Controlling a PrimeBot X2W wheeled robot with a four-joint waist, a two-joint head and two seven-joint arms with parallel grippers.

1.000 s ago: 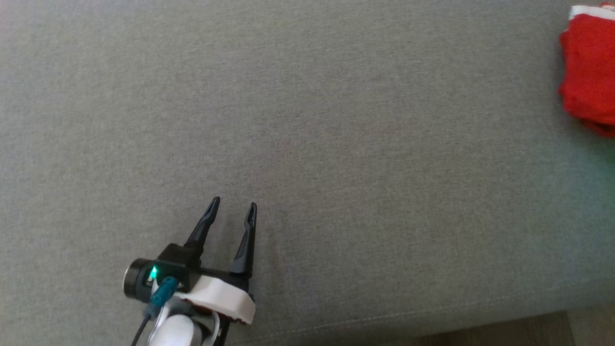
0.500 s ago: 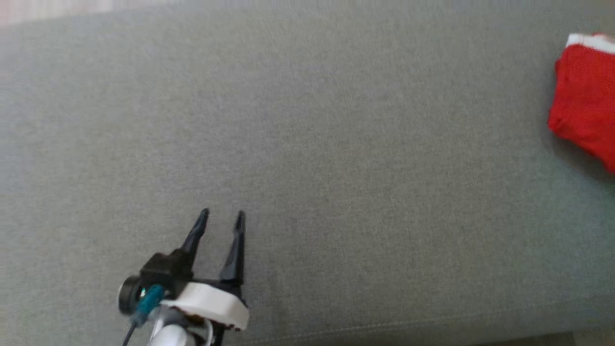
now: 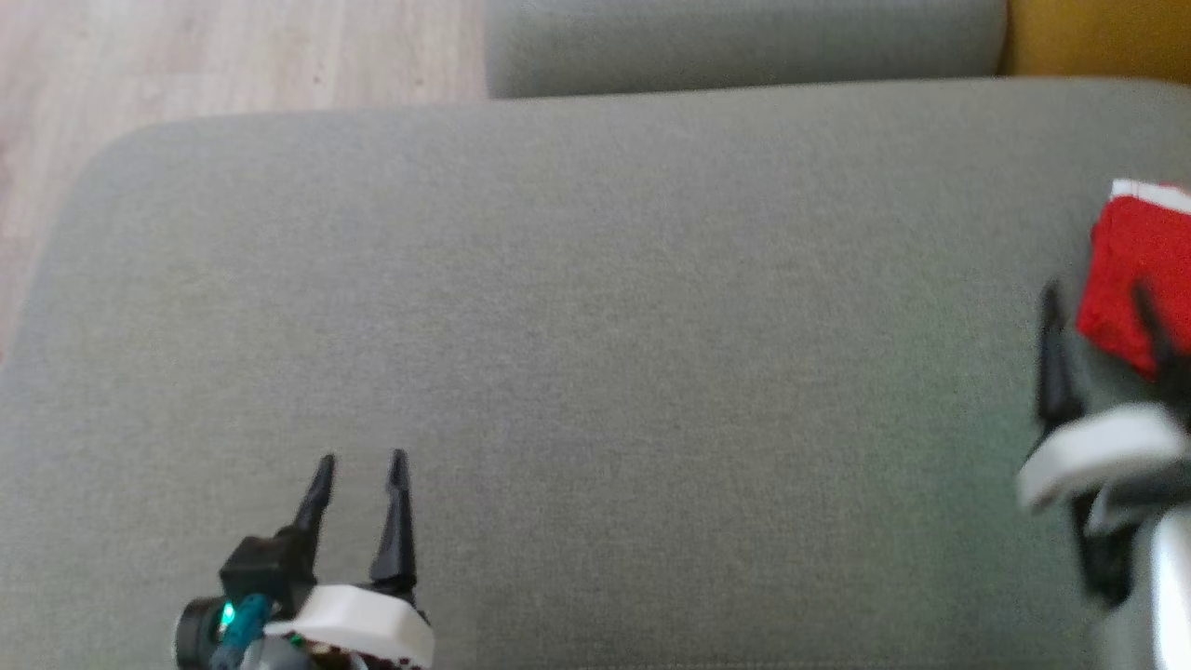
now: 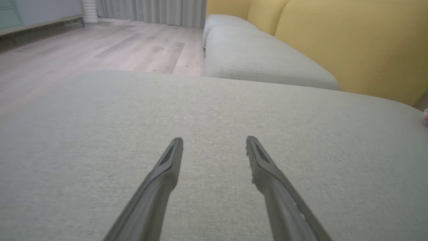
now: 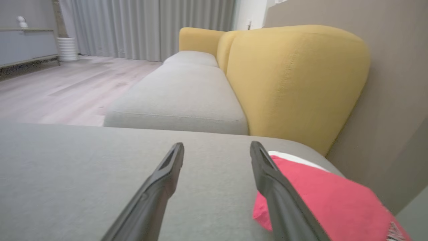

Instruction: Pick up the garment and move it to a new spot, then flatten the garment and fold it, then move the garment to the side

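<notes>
The red garment lies on the grey sofa cushion at the frame's right edge. The right pincer, spread and empty, sits just below it; the left pincer, lower left, likewise gapes empty.

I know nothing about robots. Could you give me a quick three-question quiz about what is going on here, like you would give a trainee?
1. True or false: the right gripper is shut on the red garment.
2. What lies under the left gripper? A) the bare grey cushion; B) the garment; C) a tray.
3. Fill the gap: the sofa's backrest is coloured ____.

Key: 1 false, its fingers are apart and the garment lies beside one of them; 2 A; 3 yellow.
</notes>
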